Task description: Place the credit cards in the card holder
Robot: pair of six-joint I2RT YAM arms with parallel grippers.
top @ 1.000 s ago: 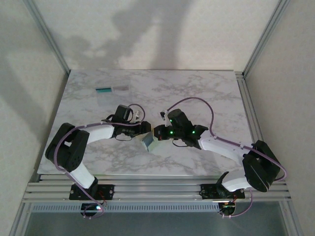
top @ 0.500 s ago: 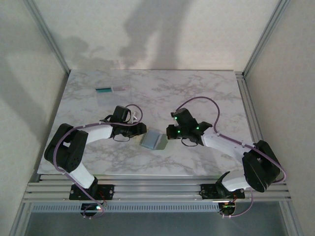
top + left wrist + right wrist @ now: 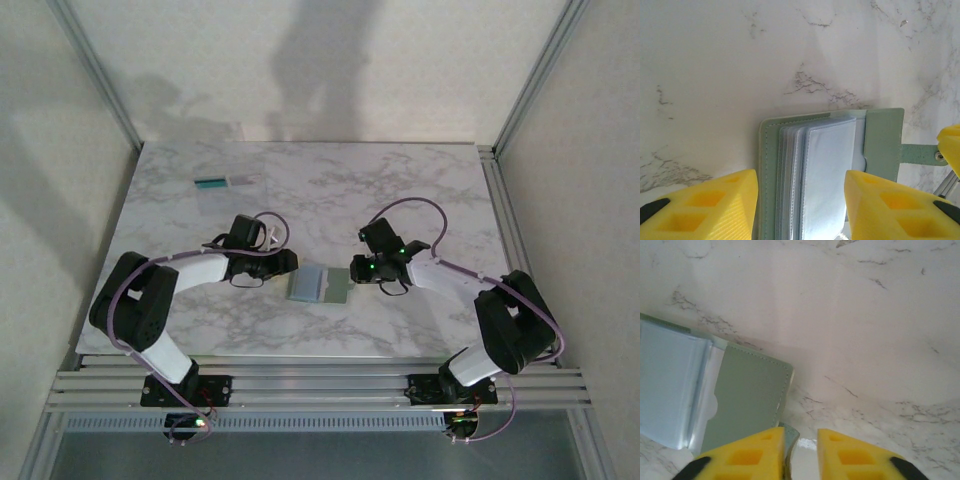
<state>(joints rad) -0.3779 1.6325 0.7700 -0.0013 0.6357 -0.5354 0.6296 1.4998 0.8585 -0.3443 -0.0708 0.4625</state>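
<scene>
Left pincer (image 3: 801,200) spread over the open card holder (image 3: 882,145); right pincer (image 3: 801,446) nearly closed at its strap (image 3: 915,152) (pinching it? can't tell).

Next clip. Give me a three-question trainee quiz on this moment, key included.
1. True or false: the card holder lies folded shut.
2. Where is the teal card? A) on the far left part of the table B) inside the holder C) at the near right corner
3. Fill in: the left gripper has its fingers ____ on either side of the holder.
Key: 1 false; 2 A; 3 open.
</scene>
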